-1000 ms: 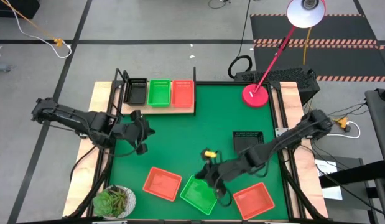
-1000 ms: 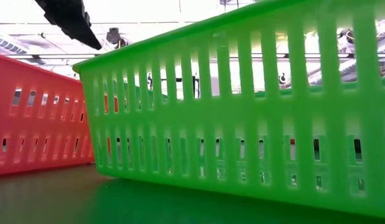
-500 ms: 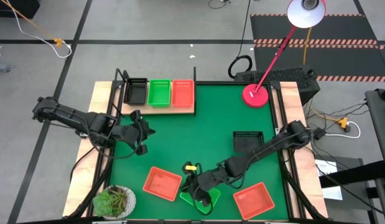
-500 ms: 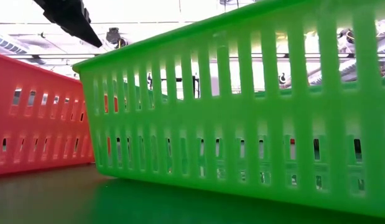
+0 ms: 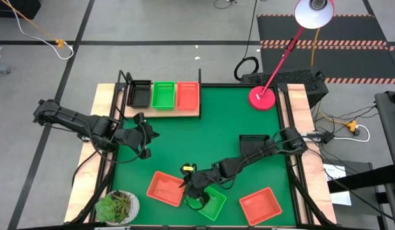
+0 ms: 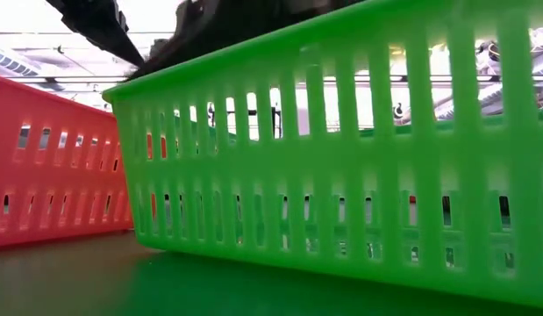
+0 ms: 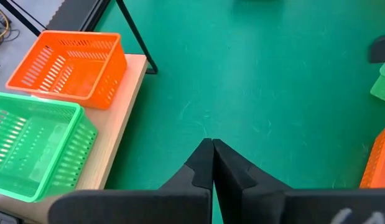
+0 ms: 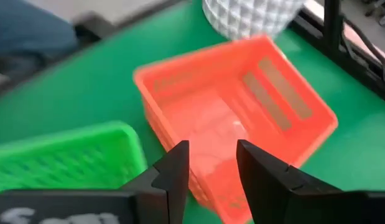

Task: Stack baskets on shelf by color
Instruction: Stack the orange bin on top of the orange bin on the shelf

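High view shows, nearest the front edge of the green-matted counter (image 5: pixel 261 115), a loose green plastic mesh basket (image 5: pixel 213 203) between two red-orange mesh baskets (image 5: pixel 166 188). The right tool (image 5: pixel 189 189) hangs over the left red-orange basket's right rim, fingers parted and holding nothing. To grip well, I judge it should straddle one wall squarely and close firmly before lifting. Farther back a black mesh basket (image 5: pixel 254 144) waits. The left tool (image 5: pixel 144 136) idles mid-counter, pinched shut and empty. Farthest, the light-wood shelf (image 5: pixel 191 111) carries black, green and red-orange baskets abreast.
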